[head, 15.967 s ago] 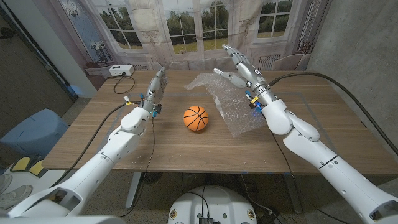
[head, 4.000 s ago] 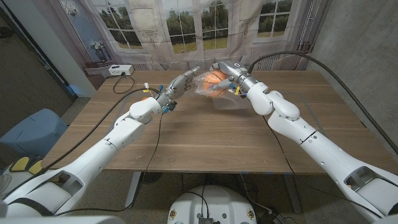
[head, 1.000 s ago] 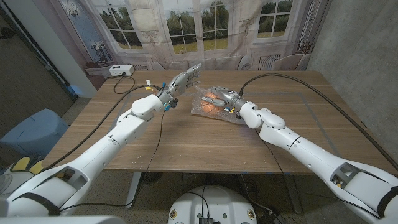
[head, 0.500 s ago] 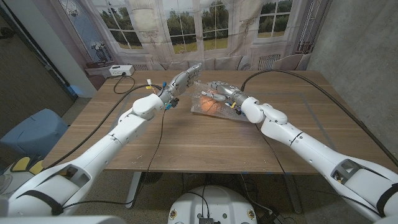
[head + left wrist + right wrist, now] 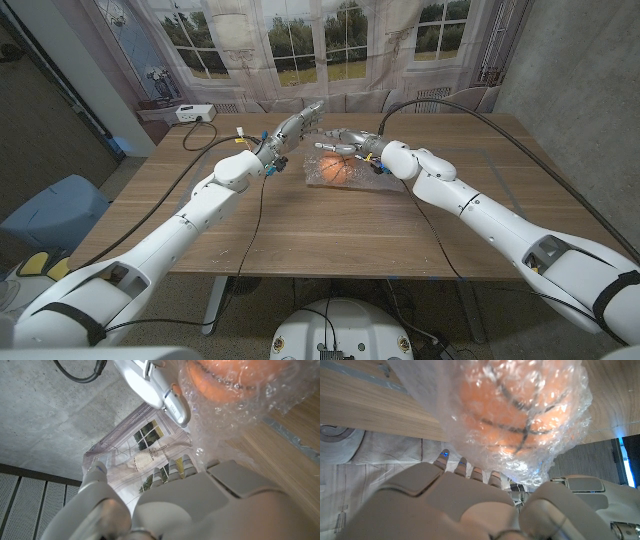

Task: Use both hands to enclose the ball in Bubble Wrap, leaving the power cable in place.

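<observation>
Resting on the wooden table point(image 5: 330, 225) by windows point(image 5: 300, 30), wrapped ball point(image 5: 335, 170); right hand point(image 5: 345, 140) open above wrap, left hand point(image 5: 300, 125) released.

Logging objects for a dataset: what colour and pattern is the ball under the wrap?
Orange with black lines, like a basketball; the right wrist view shows it best.

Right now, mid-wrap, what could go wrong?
The ball sits under loose bubble wrap with nothing visibly fastening it; the wrap could fall open. The ball is round, so a push from the left hand might roll it out. The power cable near the left arm could snag.
</observation>
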